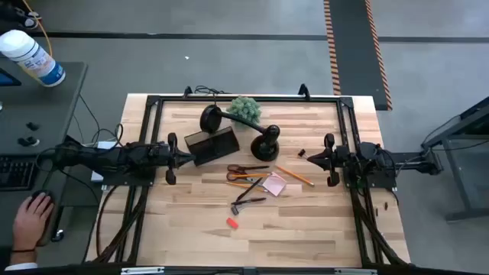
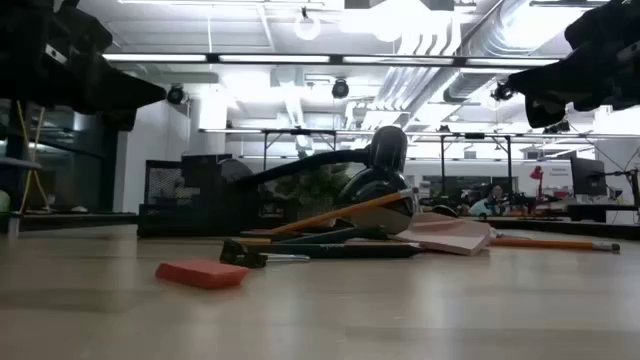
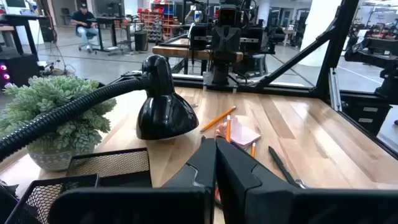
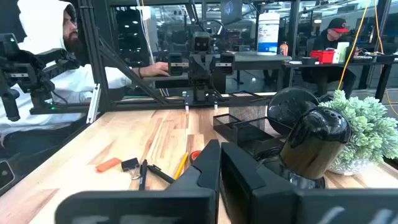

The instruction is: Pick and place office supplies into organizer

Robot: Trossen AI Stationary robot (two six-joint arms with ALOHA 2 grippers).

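While both dark arms are held level above the light wooden table (image 1: 183,237), nothing is gripped by either: the left gripper (image 1: 191,158) is seen near the left edge with its fingers pressed together, and the right gripper (image 1: 309,158) is seen near the right edge, pointed inward, its fingers likewise pressed together. Between them, toward the far edge, the dark smoky-brown translucent rectangular organizer (image 1: 212,144) is set down just ahead of the left gripper's tip, with mesh-walled compartments shown in the left wrist view. Beside it a black lamp with a round base and round head (image 1: 265,142) is placed, and a green fuzzy plant in a pale pot (image 1: 245,108) is found behind that, at the far edge. The office supplies are clustered near the middle of the table, well apart from both grippers: orange-handled scissors (image 1: 246,169) lie closest to the organizer, a pink sticky-note pad (image 1: 273,185) is laid just beside them, an orange-yellow pencil (image 1: 294,175) is angled toward the right gripper, and a thin black tool (image 1: 247,198) is spread toward the near edge (whether it touches the pad cannot be told). A tiny red block (image 1: 231,222) is left alone nearest the near edge. A person's hand (image 1: 32,218) is rested on a separate desk beyond the left edge.
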